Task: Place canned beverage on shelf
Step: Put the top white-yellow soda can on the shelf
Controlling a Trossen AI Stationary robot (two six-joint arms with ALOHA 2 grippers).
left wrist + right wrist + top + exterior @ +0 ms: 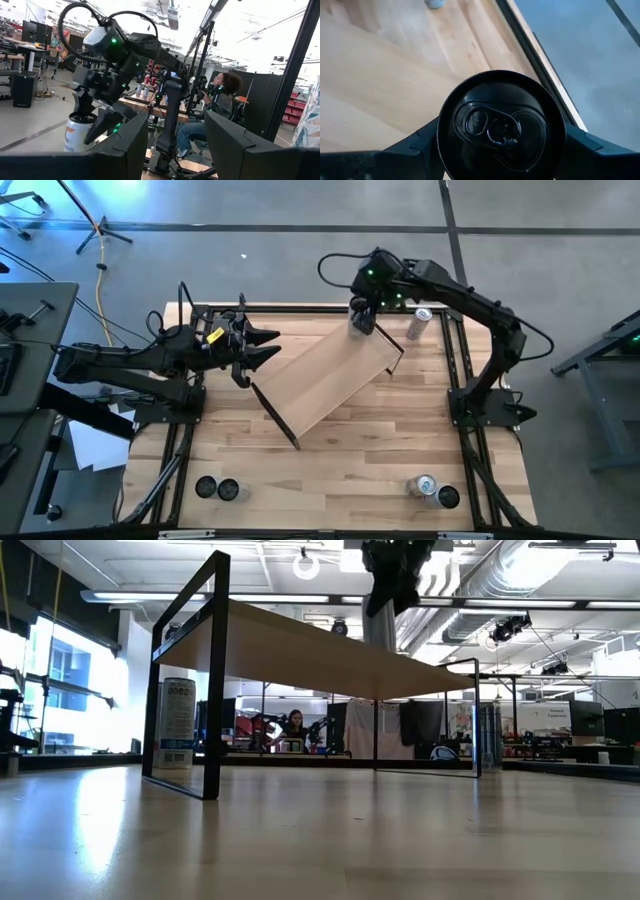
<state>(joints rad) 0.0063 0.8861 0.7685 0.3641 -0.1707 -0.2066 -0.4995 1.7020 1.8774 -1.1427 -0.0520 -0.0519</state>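
High view: overhead, straight down on whole worktop point(350, 450). Low view: worktop level, facing room. Left wrist: looks across at right arm. Right wrist: close, downward. High, low share shelf point(330, 375).

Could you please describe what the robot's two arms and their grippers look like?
Both arms are dark, nearly black, built of jointed segments. The right arm carries looping black cables and small green indicator lights near its wrist. The left arm bears a yellow tag near the left gripper, whose two fingers are dark and pointed. The right gripper is similarly dark.
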